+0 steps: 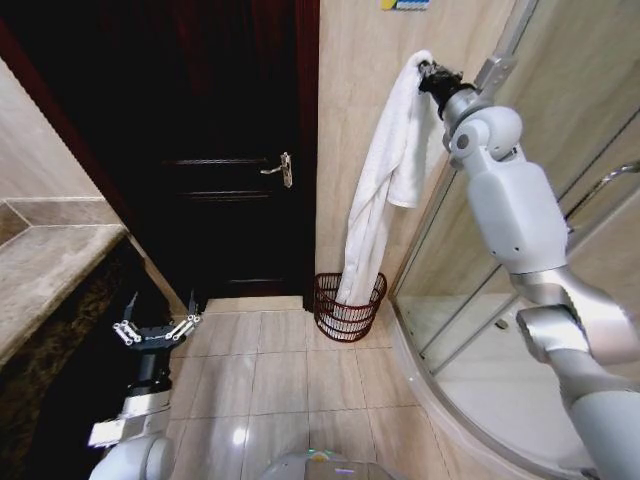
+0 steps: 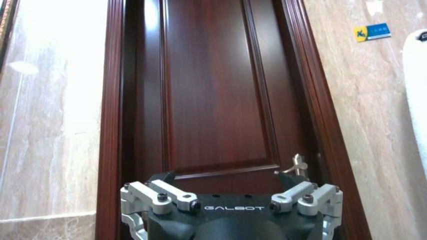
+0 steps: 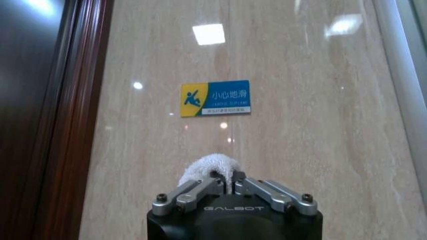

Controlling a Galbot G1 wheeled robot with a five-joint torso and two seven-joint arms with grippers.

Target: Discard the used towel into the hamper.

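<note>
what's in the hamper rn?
The towel's lower end hangs into the hamper; its top is pinched in the right hand, held high by the wall. The towel and ribs hide the hamper's bottom.

White towel [image 1: 385,190] dangling into hamper [image 1: 345,312]

Bathroom, likely hotel or home. Evidence: curved glass shower enclosure [image 1: 470,290] with metal frame sat on a raised white base at the right; beige glossy stone-look wall tiles [image 1: 350,120] and matching floor tiles [image 1: 290,370]; a stone vanity counter [image 1: 45,265] ran along the left. Dark wood door [image 1: 230,150] with lever handle [image 1: 281,170] was shut. A yellow-and-blue wet-floor slip warning sign [image 3: 215,98] was stuck on the wall. White towel [image 1: 385,190] hung over a small wire hamper [image 1: 348,305] by the door.
</note>
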